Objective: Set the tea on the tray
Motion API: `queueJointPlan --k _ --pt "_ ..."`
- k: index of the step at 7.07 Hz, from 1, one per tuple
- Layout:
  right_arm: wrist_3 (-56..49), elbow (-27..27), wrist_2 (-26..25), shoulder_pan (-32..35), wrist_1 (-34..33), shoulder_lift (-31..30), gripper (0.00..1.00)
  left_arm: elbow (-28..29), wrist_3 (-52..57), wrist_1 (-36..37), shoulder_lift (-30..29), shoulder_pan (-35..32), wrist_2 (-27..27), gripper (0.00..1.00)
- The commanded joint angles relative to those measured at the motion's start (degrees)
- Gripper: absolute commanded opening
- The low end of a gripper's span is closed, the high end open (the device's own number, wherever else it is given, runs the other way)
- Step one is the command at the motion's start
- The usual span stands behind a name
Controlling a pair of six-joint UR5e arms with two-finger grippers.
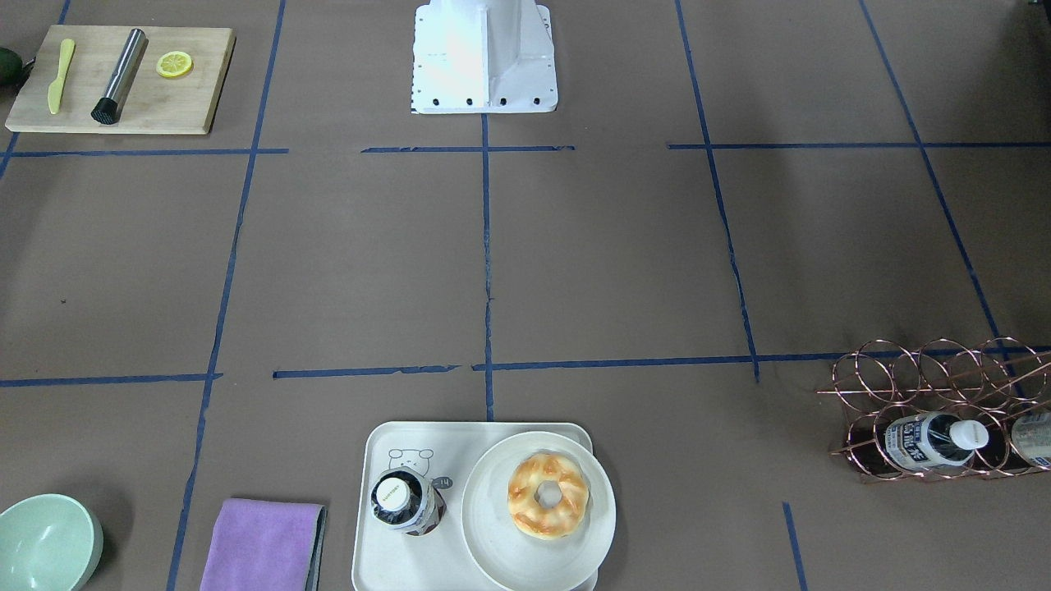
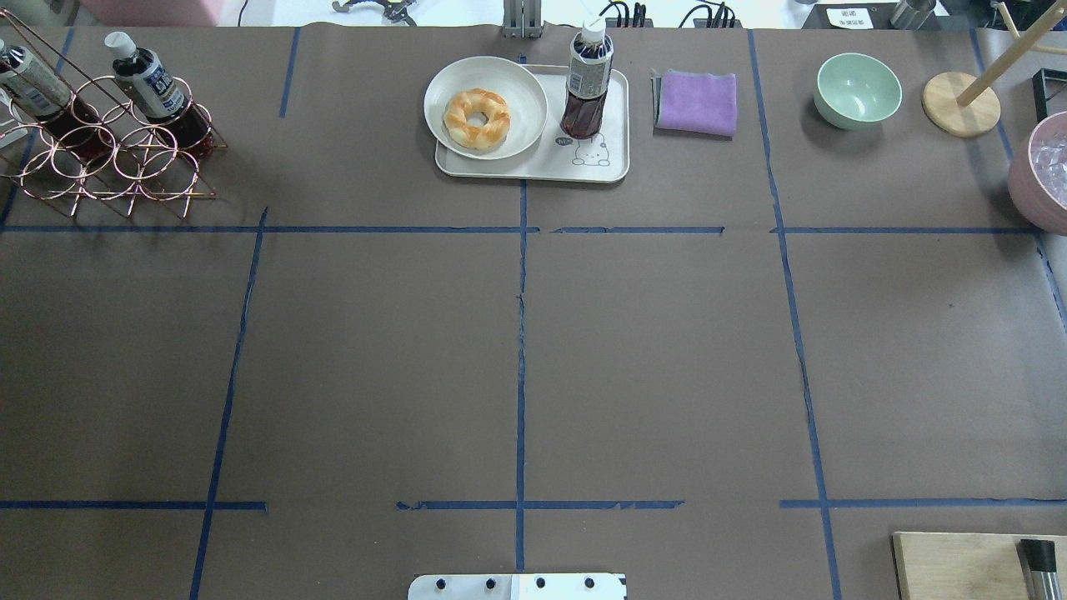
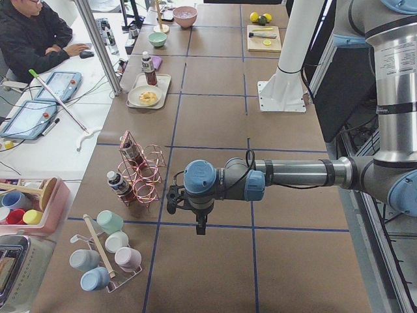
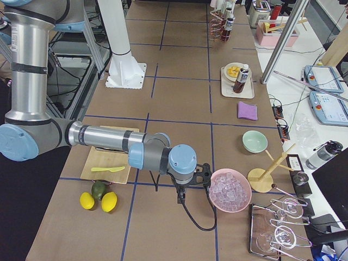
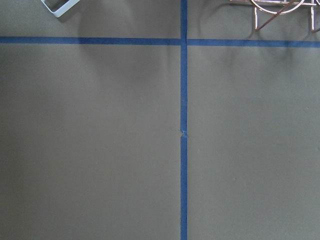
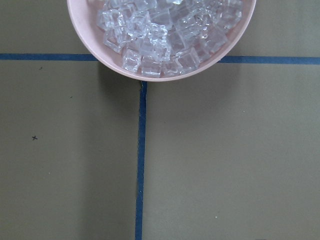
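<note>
While the tea [image 2: 588, 79] stands upright on the tray [image 2: 542, 162], beside the plate [image 2: 527, 90] holding a doughnut [image 2: 477, 118], two bottles [image 2: 154, 87] lie in the wire rack [image 2: 117, 179]; the left gripper [image 3: 171, 199] and right gripper [image 4: 205, 175] are open and empty.

The bench [image 2: 375, 358] is covered in brown paper, marked into a grid by blue tape lines [image 2: 520, 375] and lit evenly with only soft shadows. Beyond the left claw [image 3: 172, 199], past the bench's edge, a white desk [image 3: 58, 140] runs alongside and carries two tablet consoles [image 3: 26, 117]. Farther from the claw, a man in a black jacket [image 3: 32, 36] sits at the desk, near a slanting metal post [image 3: 99, 42].
</note>
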Motion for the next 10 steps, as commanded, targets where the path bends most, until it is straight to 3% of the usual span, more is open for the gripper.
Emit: queueJointPlan --k 1,10 --pt "1.0 1.94 0.37 -0.89 0.03 0.1 1.0 0.06 0.0 0.03 -0.09 0.0 0.0 1.0" --pt "1.0 3.01 0.46 -0.89 -0.06 -0.17 1.0 0.15 0.09 -0.41 -0.09 0.0 0.09 1.0"
